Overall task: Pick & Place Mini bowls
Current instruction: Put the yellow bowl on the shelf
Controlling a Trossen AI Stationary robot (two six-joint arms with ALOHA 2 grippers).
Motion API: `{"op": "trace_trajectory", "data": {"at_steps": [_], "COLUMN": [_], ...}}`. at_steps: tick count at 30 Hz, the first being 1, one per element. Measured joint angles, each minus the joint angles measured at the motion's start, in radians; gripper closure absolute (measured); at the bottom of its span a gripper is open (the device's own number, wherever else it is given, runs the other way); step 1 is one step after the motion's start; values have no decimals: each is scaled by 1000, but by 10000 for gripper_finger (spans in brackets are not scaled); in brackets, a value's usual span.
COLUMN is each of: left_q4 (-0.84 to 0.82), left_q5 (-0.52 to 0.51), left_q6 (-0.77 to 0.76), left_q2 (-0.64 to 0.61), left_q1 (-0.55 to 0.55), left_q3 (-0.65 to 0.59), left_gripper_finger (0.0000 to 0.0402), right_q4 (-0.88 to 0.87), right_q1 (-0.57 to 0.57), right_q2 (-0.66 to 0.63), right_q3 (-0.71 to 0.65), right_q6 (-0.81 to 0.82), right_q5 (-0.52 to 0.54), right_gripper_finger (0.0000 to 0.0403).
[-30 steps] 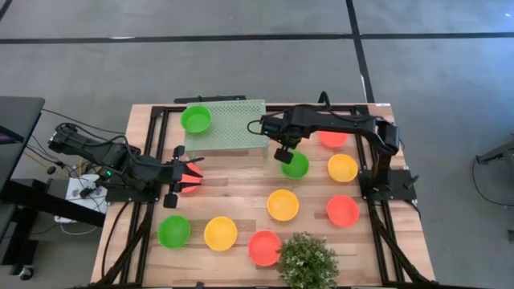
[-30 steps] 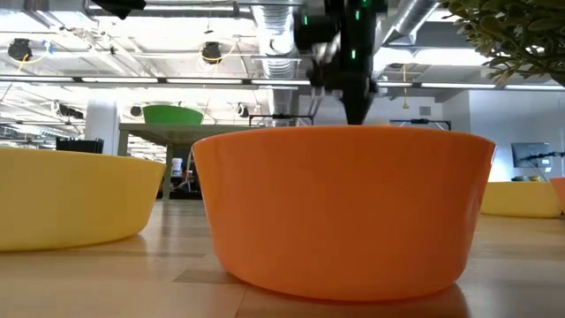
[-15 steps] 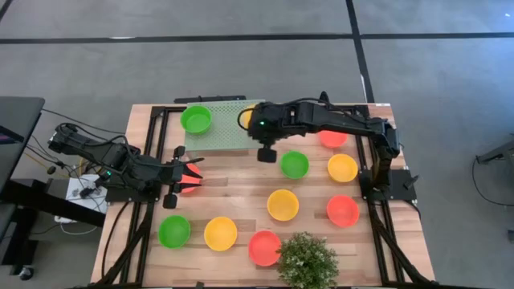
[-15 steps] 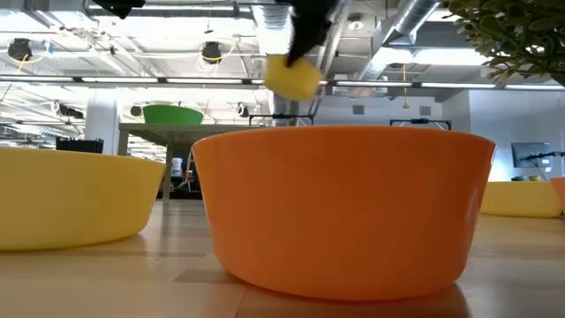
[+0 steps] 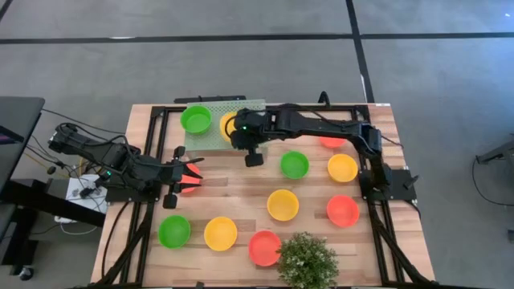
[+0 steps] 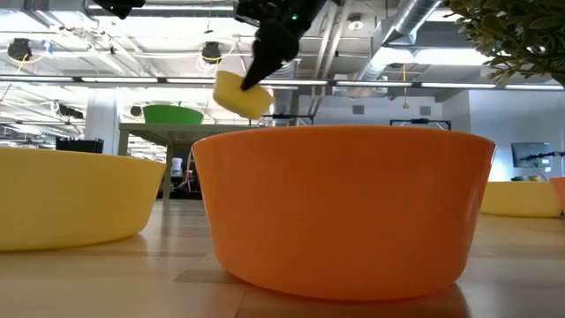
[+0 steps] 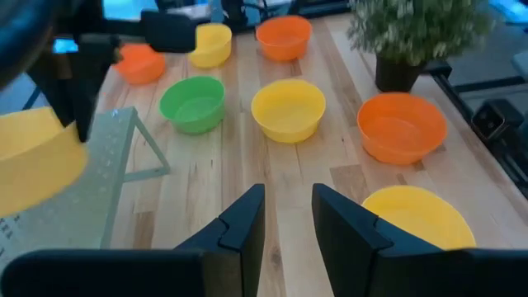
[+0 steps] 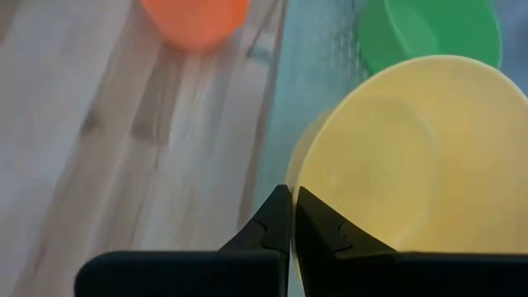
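The small round yellow plastic bowl is pinched at its rim by the right gripper, whose dark fingers press together on the thin wall. In the high view the arm covers most of it, leaving only a yellow sliver. It is held in the air over the pale green perforated rectangular stand, just beside the green bowl resting on that stand. From table height the yellow bowl hangs tilted, one edge lower than the other; its opening is not visible there.

The left gripper waits at the table's left side, fingers spread a little apart above a red-orange bowl that they largely hide. Other bowls lie scattered on the wooden table, near a bushy potted plant cut off at the frame's bottom edge.
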Motion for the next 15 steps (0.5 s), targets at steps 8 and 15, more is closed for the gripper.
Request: {"op": "trace_trajectory", "data": {"at_steps": [8,15], "left_q4": [18,18], "left_q5": [0,0], "left_q6": [5,7], "left_q2": [-1,2], "left_q1": [0,0], "left_q3": [0,0], "left_gripper_finger": [297,297], "right_q4": [10,43], "right_q1": [-65,-87], "right_q2": [45,71], "right_q3": [16,17], "right_q6": [33,33], "right_q5": [2,-31], "right_gripper_finger": [403,402]}}
